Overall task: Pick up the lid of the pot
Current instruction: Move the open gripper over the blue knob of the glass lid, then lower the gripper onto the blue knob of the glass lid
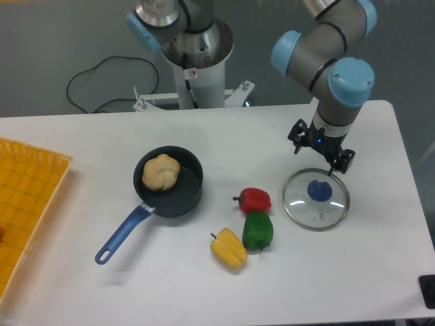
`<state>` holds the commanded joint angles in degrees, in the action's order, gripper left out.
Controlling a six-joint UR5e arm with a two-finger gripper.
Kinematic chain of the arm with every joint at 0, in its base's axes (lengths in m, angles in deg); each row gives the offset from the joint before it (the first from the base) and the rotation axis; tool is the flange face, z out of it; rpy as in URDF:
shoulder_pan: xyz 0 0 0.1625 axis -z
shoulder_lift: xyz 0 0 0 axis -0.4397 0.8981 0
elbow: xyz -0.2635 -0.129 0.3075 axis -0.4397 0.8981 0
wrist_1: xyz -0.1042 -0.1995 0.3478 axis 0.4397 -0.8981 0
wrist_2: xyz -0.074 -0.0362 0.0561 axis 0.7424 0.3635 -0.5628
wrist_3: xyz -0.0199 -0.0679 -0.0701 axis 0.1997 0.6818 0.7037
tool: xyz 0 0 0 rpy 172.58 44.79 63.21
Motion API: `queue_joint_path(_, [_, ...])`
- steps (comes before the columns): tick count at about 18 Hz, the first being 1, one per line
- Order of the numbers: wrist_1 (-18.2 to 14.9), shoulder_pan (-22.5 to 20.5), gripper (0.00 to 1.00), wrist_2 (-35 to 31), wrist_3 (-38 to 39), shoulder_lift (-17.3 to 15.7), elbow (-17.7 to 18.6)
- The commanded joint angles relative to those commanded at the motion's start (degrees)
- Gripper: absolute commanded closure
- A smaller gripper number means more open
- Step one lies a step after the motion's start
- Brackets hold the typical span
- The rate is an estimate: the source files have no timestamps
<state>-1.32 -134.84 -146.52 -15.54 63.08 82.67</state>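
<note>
1. Gripper fingers are spread apart, tips pointing down, at the far edge of the lid as my camera sees it. I can't judge how high the tips hang over the table.
2. Just beside the hand, on the side toward my camera, I have the clear pot lid. It lies flat on the table, with its round blue knob facing up.
3. Out from the hand, toward the camera and to the left in my view, I see a red toy vegetable, near the lid.
4. Farther toward the camera, the green toy vegetable lies close to the red one, and the yellow one is the next out from the hand.
5. Well apart from the hand, to the left across my view, sits the black pan. A lumpy brown item rests inside it, and its blue handle runs toward the camera and away from the hand.
6. Farthest out on that same side, I get part of a yellow-orange surface at the picture's edge. Beyond the pan lies a looping black cable.
</note>
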Motion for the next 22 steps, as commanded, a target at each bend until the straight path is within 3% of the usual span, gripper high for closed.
queue_joint_path(4, [2.98, 0.44, 0.0, -0.17, 2.47, 2.37, -1.32])
queue_joint_path(7, [3.08, 0.18, 0.0, -0.26, 5.46, 4.57, -2.98])
queue_joint_path(22, [6.15, 0.35, 0.0, -0.35, 5.64, 7.56, -4.04])
